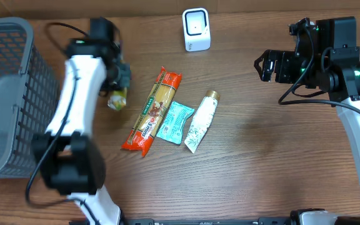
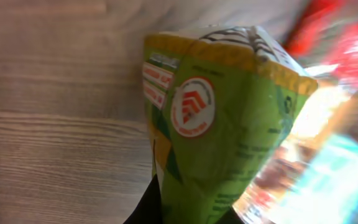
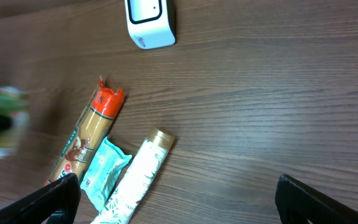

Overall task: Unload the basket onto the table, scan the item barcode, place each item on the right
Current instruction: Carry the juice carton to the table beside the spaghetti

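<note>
The left fingers are clamped on the green pouch, just left of the pasta and well apart from the scanner, probably to lay it down there, while the right fingers hang spread apart.

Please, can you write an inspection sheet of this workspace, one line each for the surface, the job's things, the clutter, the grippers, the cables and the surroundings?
Surface: wooden table, no spills seen.
Job's things: green packet in the left gripper's grip; white scanner upright at the far side.
Clutter: pasta packet, teal sachet and white tube lie side by side mid-table.
Grippers: left gripper shut on the green packet; right gripper open, holding nothing.
Cables: black cable loops beside the left arm; second black cable hangs below the right arm.
Surroundings: grey basket at the table's left end.
</note>
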Action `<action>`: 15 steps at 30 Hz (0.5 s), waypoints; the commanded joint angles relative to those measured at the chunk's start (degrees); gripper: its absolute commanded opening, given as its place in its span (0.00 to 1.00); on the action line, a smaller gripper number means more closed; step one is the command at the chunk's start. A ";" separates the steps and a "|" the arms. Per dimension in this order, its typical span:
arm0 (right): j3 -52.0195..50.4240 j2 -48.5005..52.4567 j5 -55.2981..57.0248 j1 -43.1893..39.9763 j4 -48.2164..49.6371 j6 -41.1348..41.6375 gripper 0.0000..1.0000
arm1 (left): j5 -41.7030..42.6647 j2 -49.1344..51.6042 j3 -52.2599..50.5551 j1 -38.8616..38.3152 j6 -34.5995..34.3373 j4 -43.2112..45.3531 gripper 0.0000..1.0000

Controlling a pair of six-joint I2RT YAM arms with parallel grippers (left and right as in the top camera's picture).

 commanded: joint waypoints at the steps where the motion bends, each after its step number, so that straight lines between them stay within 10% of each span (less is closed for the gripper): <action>1: -0.04 0.07 0.35 0.11 0.46 0.17 1.00 | -9.03 5.99 -2.23 -2.01 -2.78 2.08 0.04; 15: -0.04 0.07 0.35 0.11 0.48 0.20 1.00 | -3.82 18.36 -2.43 -11.78 -2.91 6.27 0.08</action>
